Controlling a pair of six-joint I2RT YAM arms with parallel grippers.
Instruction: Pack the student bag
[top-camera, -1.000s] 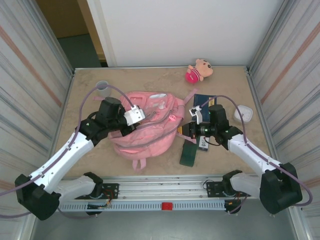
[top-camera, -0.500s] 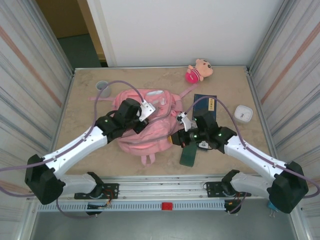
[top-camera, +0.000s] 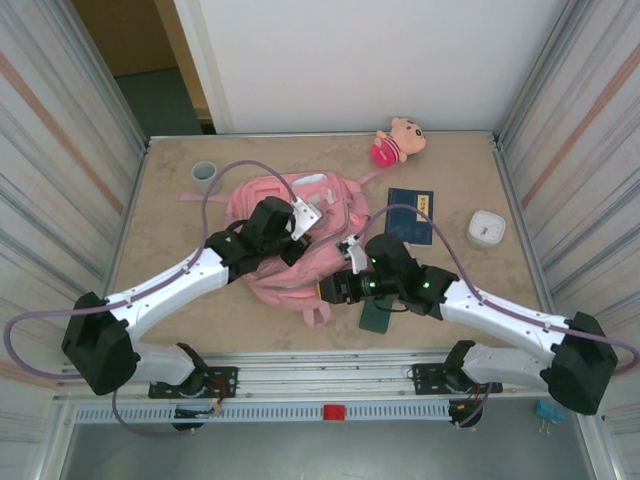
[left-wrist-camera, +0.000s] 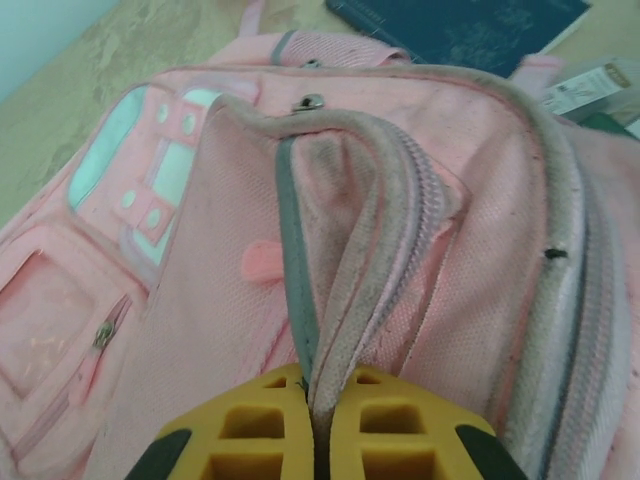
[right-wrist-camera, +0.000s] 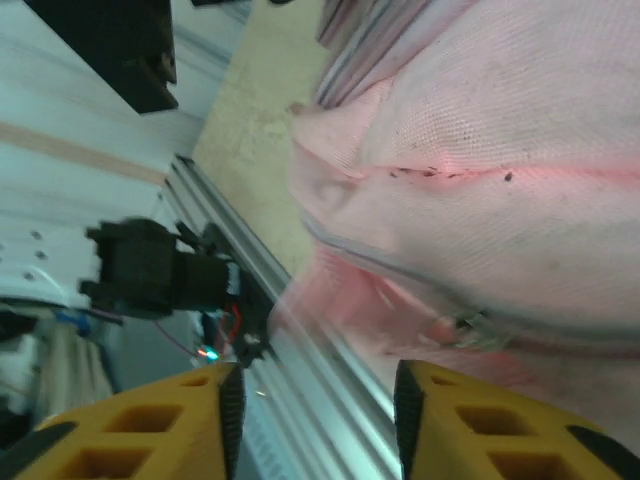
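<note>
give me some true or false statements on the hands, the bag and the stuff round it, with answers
1. The left hand is pinched shut on a fold of the student bag. True.
2. The right hand is clamped on a bag strap. False: its jaws stand apart beside the bag, gripping nothing.
3. The plush doll sits inside the bag. False: it lies on the table near the far edge, apart from the bag.
4. A grey cup stands on the table beyond the bag's far left corner. True.
5. A dark blue booklet lies to the right of the bag. True.
</note>
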